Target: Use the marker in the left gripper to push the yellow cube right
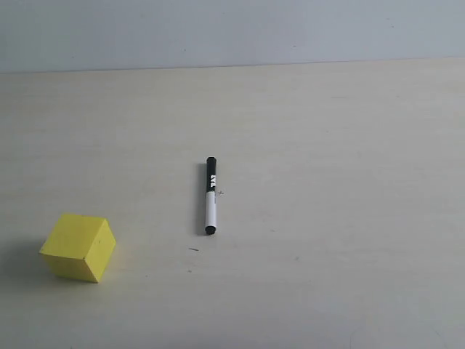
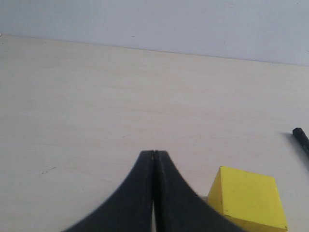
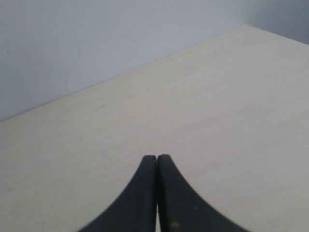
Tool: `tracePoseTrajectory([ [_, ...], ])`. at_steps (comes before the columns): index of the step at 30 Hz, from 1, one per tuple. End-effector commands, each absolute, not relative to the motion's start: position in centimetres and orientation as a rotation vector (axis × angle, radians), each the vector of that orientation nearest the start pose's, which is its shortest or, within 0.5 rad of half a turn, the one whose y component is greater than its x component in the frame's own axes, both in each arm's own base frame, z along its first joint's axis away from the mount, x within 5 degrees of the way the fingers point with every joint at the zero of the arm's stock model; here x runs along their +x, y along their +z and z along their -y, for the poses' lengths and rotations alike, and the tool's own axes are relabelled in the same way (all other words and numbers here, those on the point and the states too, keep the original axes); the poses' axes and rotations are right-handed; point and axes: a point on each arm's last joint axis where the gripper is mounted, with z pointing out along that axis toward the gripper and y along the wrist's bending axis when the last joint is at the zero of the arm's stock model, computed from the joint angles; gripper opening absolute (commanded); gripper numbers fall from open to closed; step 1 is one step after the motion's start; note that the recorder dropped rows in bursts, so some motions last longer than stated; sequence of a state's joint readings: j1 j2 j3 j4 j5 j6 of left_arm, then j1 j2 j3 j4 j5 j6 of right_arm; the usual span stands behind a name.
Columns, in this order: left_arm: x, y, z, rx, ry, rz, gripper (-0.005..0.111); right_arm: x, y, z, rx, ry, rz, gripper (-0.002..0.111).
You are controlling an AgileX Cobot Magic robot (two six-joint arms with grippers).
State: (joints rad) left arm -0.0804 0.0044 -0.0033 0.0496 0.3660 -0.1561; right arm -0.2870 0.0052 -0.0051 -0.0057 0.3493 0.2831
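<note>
Seen from the outside camera, no gripper in sight. Marker [image 1: 211, 196] flat on the pale table [image 1: 334, 145], near the middle, loose, in no grip. Long way pointing away from the camera, black cap end far, white end close. Yellow cube [image 1: 78, 247] well apart from it, off to the left and closer to the camera, one edge turned toward the camera.

Seen from the left wrist camera, left gripper [image 2: 154, 153] pressed together with nothing inside. Yellow cube [image 2: 248, 203] just beside it, black end of the marker [image 2: 301, 140] farther off past the cube on the same side.

Seen from the right wrist camera, right gripper [image 3: 157, 157] pressed together too, empty, only bare table ahead.

Looks like the very first step: pick up the marker before any push. Left gripper likely the nearer one, with both things in its sight. Best to open first, then close across the thin way of the marker, not along it. After that, round to the left side of the cube, so the push goes right
</note>
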Motion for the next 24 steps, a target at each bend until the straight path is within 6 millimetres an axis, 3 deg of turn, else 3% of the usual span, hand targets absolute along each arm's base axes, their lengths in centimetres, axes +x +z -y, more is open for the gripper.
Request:
tracePoseTrajectory([
  [1, 5.3, 18.1, 0.3, -0.042, -0.122, -1.844, 0.000, 5.1, 18.2, 1.5, 0.508, -0.007, -1.757, 0.000],
  [15, 5.4, 18.4, 0.2, 0.029, -0.051, -1.805, 0.000, 5.1, 18.2, 1.5, 0.508, -0.007, -1.757, 0.000],
  [18, 5.5, 19.4, 0.6, -0.160, -0.285, -1.700, 0.000, 5.1, 18.2, 1.5, 0.508, -0.007, -1.757, 0.000],
  [24, 5.6, 20.3, 0.7, -0.393, -0.550, -1.571, 0.000, 5.1, 18.2, 1.5, 0.508, -0.007, -1.757, 0.000],
])
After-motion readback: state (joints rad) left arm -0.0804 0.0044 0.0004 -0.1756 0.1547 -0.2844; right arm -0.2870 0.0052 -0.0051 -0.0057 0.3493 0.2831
